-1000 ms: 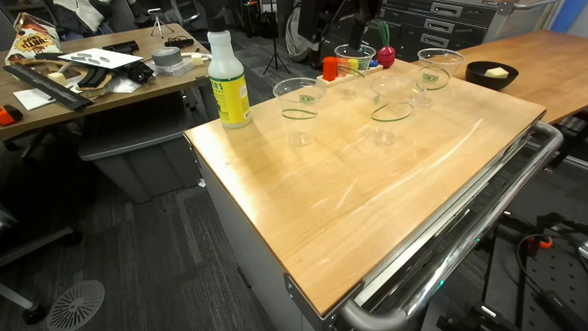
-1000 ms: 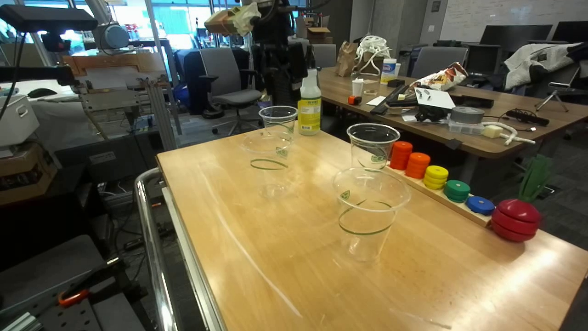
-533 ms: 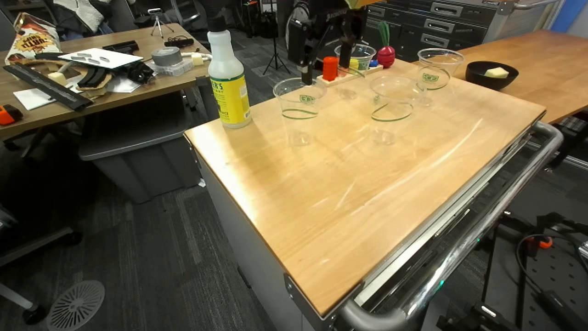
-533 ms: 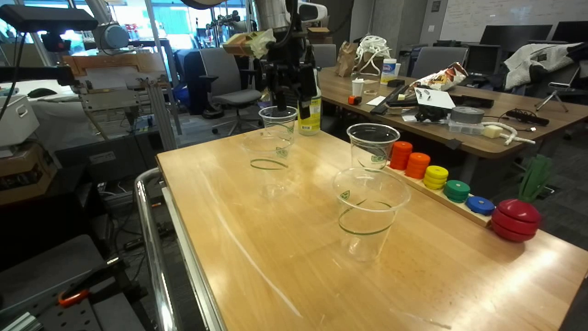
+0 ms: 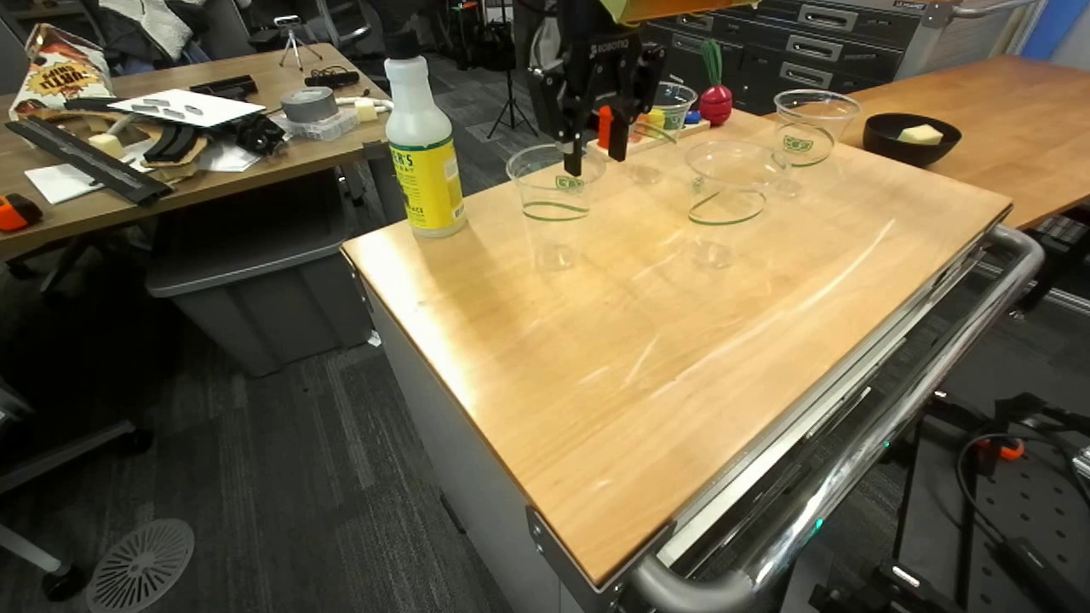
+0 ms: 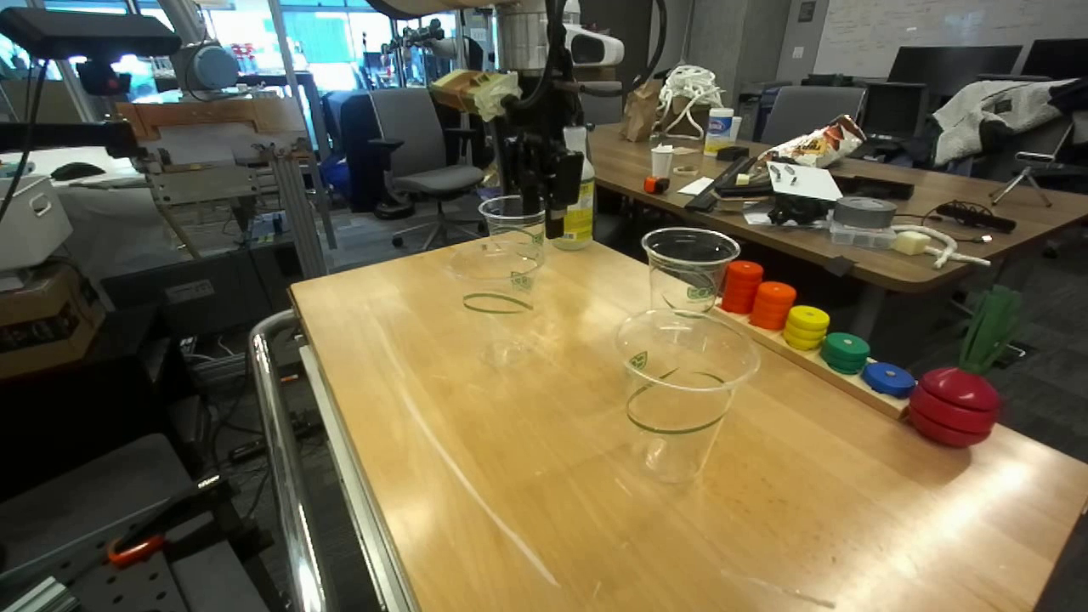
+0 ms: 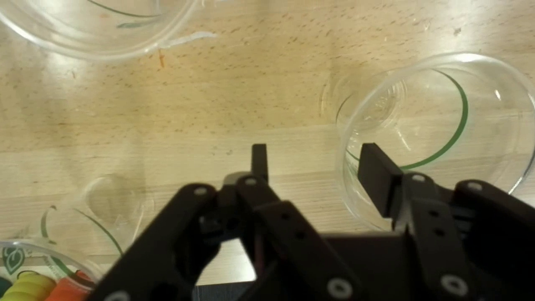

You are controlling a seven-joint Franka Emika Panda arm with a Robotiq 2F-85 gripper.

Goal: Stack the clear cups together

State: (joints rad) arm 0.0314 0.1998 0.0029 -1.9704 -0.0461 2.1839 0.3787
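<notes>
White letters on the black two-fingered gripper (image 5: 596, 157) read ROBOTIQ. Green ECO marks show on clear, tapered plastic cups (image 5: 552, 209). The white-and-yellow plastic bottle (image 5: 426, 149) gives me only ER'S and ACE; the white-and-orange chip bag (image 5: 64, 72) says TURTLE CHIPS, upside down.

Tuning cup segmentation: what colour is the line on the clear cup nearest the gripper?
Green; the line shows best in the wrist view.

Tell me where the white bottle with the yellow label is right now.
In an exterior view, the white bottle stands upright near the left corner of the wooden tabletop, with a clear cup just right of it.
</notes>
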